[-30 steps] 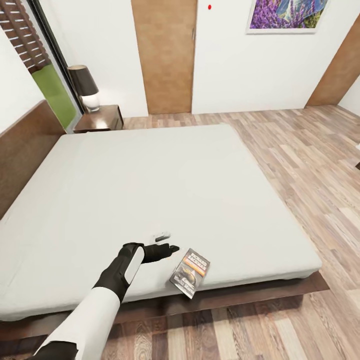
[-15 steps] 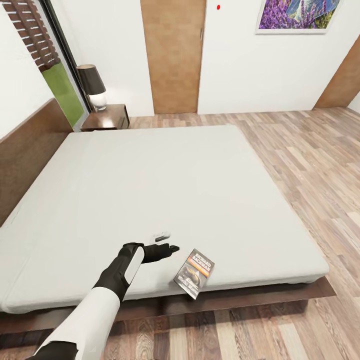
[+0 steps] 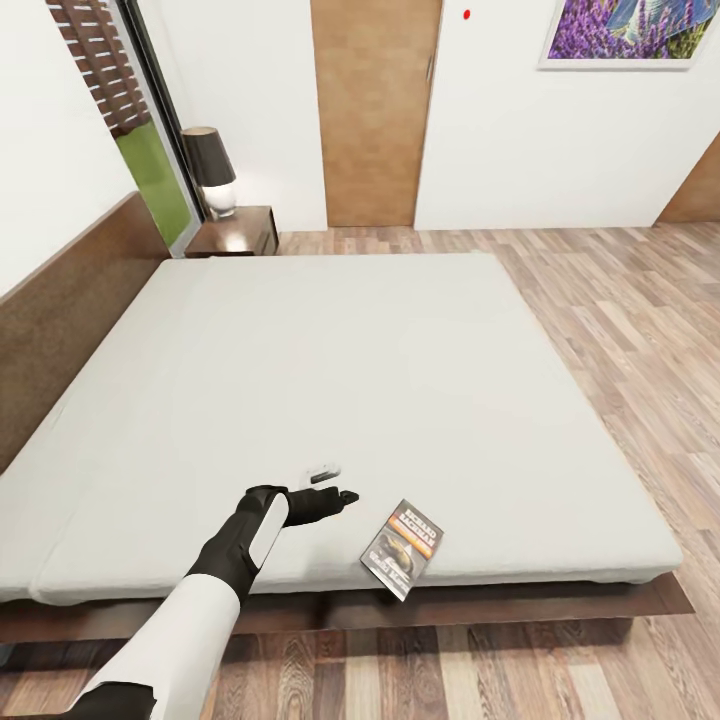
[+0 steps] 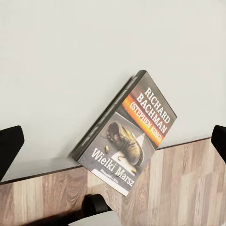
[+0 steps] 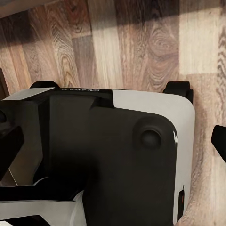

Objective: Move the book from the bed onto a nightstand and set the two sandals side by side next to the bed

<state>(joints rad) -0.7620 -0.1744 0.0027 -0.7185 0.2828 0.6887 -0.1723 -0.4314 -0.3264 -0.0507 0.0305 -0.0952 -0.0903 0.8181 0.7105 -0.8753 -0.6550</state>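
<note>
Reaching over the bed (image 3: 300, 350), the robot's left end effector (image 3: 335, 485) hovers with fingers spread and empty just beside the book (image 3: 402, 549) overhanging the mattress edge, which it must next straddle and grip before carrying it to the nightstand (image 3: 237, 231).

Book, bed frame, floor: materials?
Book: looks like a paperback, slightly glossy printed cover, thin. Bed frame: dark brown wood look, satin finish, faint grain. Floor: light wood planks, mixed tones, visible grain; possibly laminate.
</note>
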